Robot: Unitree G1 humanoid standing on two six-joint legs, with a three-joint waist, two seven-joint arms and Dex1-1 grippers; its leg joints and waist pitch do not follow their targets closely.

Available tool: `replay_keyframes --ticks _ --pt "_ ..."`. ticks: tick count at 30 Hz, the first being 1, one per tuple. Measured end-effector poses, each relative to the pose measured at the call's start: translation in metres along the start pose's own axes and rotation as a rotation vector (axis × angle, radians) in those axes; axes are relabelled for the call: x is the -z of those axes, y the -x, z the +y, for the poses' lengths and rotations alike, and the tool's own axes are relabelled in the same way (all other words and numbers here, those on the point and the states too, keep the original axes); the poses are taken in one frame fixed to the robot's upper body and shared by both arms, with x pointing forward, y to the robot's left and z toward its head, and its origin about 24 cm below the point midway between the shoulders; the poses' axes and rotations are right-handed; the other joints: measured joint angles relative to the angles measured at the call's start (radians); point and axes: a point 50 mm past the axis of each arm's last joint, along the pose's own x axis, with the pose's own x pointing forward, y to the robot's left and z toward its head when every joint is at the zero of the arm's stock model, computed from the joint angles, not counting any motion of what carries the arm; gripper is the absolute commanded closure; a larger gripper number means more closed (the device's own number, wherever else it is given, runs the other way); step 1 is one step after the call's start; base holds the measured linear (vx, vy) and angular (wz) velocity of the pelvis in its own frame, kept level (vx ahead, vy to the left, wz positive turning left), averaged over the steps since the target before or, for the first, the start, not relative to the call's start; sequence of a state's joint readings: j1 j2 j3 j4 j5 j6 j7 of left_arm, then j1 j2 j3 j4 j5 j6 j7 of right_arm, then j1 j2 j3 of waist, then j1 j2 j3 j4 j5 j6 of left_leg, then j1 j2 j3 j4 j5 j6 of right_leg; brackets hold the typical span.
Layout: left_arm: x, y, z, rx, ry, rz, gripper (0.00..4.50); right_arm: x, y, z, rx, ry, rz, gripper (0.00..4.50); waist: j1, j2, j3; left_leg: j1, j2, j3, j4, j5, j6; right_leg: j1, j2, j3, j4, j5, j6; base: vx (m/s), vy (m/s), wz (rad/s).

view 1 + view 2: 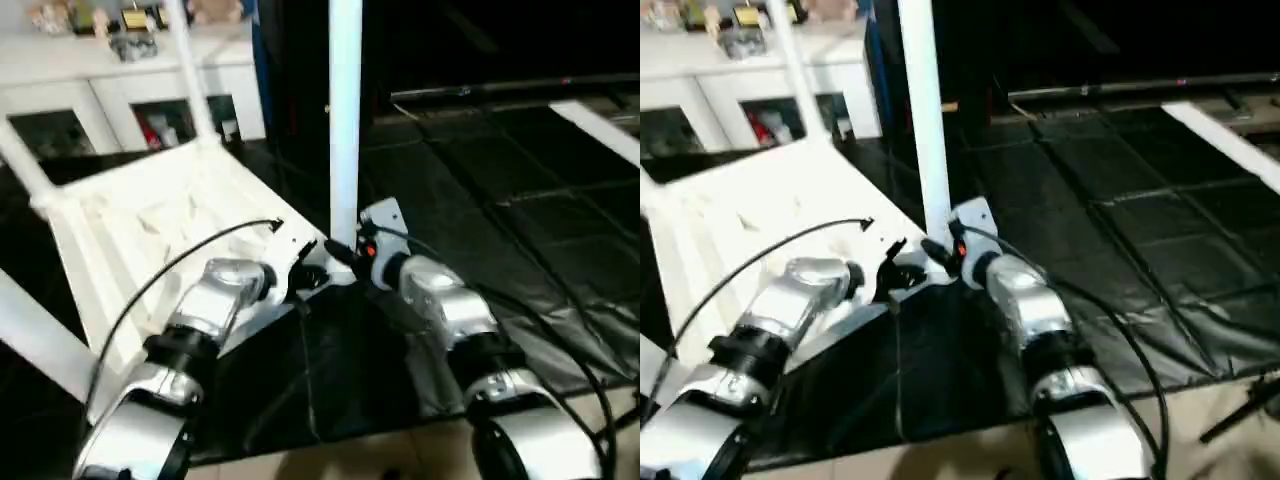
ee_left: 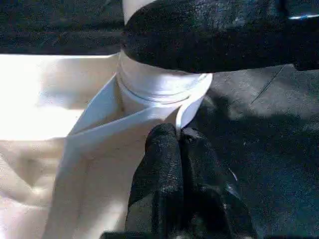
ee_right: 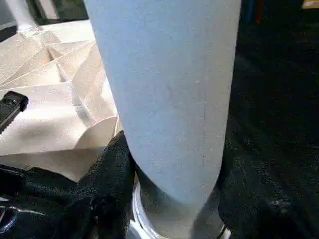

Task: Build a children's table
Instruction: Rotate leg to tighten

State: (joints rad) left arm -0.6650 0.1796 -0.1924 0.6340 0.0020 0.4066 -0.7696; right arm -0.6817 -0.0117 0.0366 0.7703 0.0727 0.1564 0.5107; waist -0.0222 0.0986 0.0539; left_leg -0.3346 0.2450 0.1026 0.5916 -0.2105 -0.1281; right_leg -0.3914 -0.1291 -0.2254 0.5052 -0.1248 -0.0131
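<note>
White table top [image 1: 150, 225] lies upside down on black floor mats [image 1: 500, 210], ribbed underside up, taking the left and middle of the scene. One leg [image 1: 344, 120] stands upright in the near right corner socket [image 2: 159, 89]. Another leg [image 1: 192, 70] rises from the far corner, tilted slightly left. Two more white legs show at the left edge, one far [image 1: 22, 160], one near [image 1: 40, 340].

Right gripper [image 3: 169, 189] is clamped around the base of the upright leg just above the socket, one black finger [image 3: 112, 174] on each side of the tube, jaws about half open to fit it.

Left gripper [image 2: 178, 144] has its fingers pressed together, pinching the thin rim; the tips sit at the table top's corner edge, just beside the socket.

White cabinet [image 1: 130, 90] with glass doors stands far left, small toys on top. A white board [image 1: 600, 130] lies on the mats far right.
</note>
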Motion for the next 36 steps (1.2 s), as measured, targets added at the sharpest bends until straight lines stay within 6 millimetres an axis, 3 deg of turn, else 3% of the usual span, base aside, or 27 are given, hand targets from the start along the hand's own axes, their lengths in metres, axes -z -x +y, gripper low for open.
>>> replay_keyframes --ticks 2,7,9,12,13,16,19,23,25,30,36 --pt "0.000 0.001 0.000 0.012 -0.008 0.000 4.50 0.001 0.000 0.001 -0.013 -0.004 -0.002 1.75 -0.001 -0.001 0.001 0.006 -0.006 0.001 0.000 -0.001 -0.002 -0.001 0.002 0.019 0.011 0.000 -0.001 0.000 0.000 0.00" --pt "-0.002 0.006 -0.001 0.070 -0.053 -0.006 4.50 0.000 0.006 -0.002 -0.079 0.017 -0.010 1.25 0.010 -0.003 -0.001 0.001 -0.008 0.007 -0.001 -0.001 -0.003 -0.011 -0.001 0.027 0.027 0.004 -0.007 0.000 0.000 0.00" --pt "0.000 0.009 -0.002 0.103 -0.080 -0.006 4.50 0.002 0.015 -0.007 -0.145 0.039 0.002 1.14 0.020 -0.006 -0.002 0.002 -0.009 0.014 -0.001 -0.002 -0.003 -0.014 0.002 0.044 0.037 0.008 -0.011 0.025 -0.011 0.07" --pt "0.000 0.014 -0.004 0.169 -0.134 -0.001 4.50 0.005 0.029 -0.014 -0.240 0.075 0.034 0.87 0.043 -0.009 -0.002 0.002 -0.008 0.023 -0.002 -0.001 -0.003 -0.021 0.004 0.065 0.058 0.008 -0.009 0.053 -0.036 0.22" --pt "0.000 0.017 -0.005 0.198 -0.161 0.004 4.50 0.005 0.037 -0.018 -0.298 0.101 0.048 0.77 0.058 -0.010 -0.003 0.001 -0.008 0.025 -0.005 -0.001 -0.002 -0.026 0.006 0.071 0.064 0.007 -0.008 0.000 0.000 0.00" --pt "0.003 0.025 -0.005 0.274 -0.227 0.025 4.50 0.006 0.062 -0.029 -0.433 0.160 0.119 0.53 0.090 -0.013 -0.003 -0.001 -0.006 0.025 -0.005 0.002 0.002 -0.031 0.007 0.075 0.074 -0.003 -0.008 0.000 0.000 0.00" --pt "0.006 0.032 -0.003 0.319 -0.263 0.043 4.50 0.013 0.083 -0.038 -0.505 0.165 0.204 0.23 0.111 -0.022 -0.005 -0.001 -0.004 0.030 -0.005 0.001 0.002 -0.033 0.009 0.078 0.075 -0.004 -0.008 0.000 0.000 0.00" --pt "0.011 0.041 -0.002 0.394 -0.344 0.069 4.50 0.011 0.104 -0.049 -0.532 0.171 0.254 0.04 0.117 -0.034 -0.005 0.001 -0.004 0.037 -0.004 0.002 0.002 -0.033 0.009 0.086 0.077 -0.004 -0.007 0.000 0.000 0.00" --pt "0.013 0.045 -0.001 0.416 -0.385 0.081 4.50 0.006 0.112 -0.053 -0.531 0.183 0.259 0.04 0.118 -0.039 -0.006 0.002 -0.004 0.042 -0.003 0.000 -0.002 -0.033 0.013 0.099 0.077 -0.005 -0.005 0.000 0.000 0.00" --pt "0.014 0.045 -0.003 0.460 -0.410 0.070 4.50 0.001 0.121 -0.050 -0.545 0.182 0.234 0.04 0.127 -0.040 -0.006 0.002 -0.005 0.043 0.000 0.000 -0.006 -0.031 0.017 0.113 0.077 -0.008 -0.001 0.000 0.000 0.00" --pt "0.015 0.043 -0.010 0.534 -0.452 0.053 4.50 0.005 0.132 -0.059 -0.426 0.168 0.233 0.04 0.142 -0.040 -0.006 0.002 -0.006 0.046 0.000 0.000 -0.006 -0.029 0.019 0.124 0.079 -0.007 -0.001 0.000 0.000 0.00"
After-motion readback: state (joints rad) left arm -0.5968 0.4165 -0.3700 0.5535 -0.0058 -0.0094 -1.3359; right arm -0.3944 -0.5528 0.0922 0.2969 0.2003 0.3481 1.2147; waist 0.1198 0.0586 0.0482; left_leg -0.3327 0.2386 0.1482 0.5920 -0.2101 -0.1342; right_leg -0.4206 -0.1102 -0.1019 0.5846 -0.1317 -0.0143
